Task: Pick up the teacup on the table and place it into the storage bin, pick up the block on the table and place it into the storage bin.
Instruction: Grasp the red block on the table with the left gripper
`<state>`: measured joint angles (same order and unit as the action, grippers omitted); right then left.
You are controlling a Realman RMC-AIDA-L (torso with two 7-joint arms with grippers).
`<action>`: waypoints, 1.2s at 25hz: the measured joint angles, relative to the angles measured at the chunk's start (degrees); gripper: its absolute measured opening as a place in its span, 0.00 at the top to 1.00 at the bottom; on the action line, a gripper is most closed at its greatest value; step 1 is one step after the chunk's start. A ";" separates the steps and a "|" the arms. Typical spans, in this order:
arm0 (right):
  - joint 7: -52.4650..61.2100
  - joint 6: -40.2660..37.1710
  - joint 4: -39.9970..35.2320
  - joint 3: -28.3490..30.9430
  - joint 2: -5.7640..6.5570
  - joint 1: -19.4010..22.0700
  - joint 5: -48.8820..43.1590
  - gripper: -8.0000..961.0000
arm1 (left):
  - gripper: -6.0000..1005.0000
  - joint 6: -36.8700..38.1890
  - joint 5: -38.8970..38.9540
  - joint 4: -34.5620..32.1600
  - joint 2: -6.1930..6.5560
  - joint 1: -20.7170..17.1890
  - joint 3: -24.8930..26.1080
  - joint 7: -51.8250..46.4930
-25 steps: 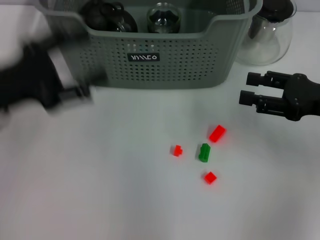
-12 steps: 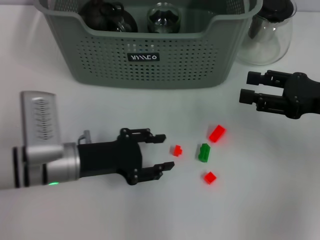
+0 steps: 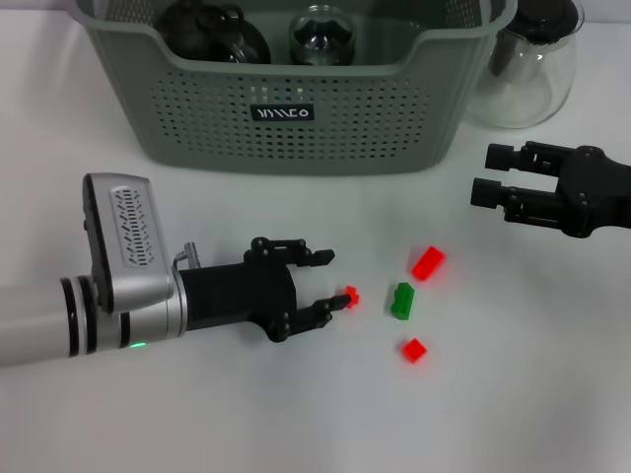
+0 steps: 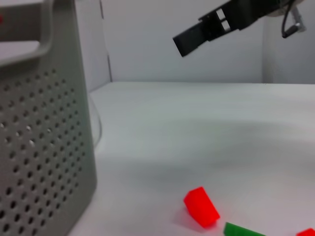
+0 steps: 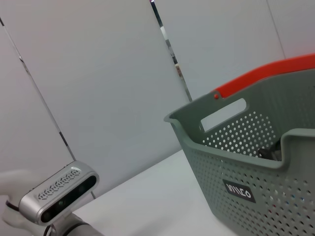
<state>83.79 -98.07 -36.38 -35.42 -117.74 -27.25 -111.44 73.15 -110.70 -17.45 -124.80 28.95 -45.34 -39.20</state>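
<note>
The grey-green storage bin stands at the back, and its perforated wall fills one side of the left wrist view. Glassware lies inside it; I cannot pick out the teacup. Several small blocks lie on the table: a small red block, a green one and two more red ones. My left gripper lies low over the table, open, its lower fingertip right at the small red block. Off to the right, my right gripper hovers open with nothing in it.
A clear glass carafe stands right of the bin. The left wrist view shows a red block, a green block and the right gripper farther off. The right wrist view shows the bin.
My left arm swung down from beside the bin to the table and slid right; its fingertips now reach the small red block. The right arm has not moved.
</note>
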 joint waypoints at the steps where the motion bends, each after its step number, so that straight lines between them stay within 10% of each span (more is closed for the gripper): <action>1: 0.00 0.00 0.00 0.00 -0.02 0.00 0.00 0.24 | 0.46 -0.13 0.65 0.17 0.00 -0.14 0.00 0.70; 30: 0.07 -0.02 0.00 0.00 -0.09 0.02 -0.01 0.24 | 0.52 0.64 3.80 5.60 0.04 0.27 -0.21 5.67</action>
<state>83.86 -98.09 -36.38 -35.42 -117.83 -27.23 -111.45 73.80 -106.90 -11.84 -124.76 29.22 -45.55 -33.53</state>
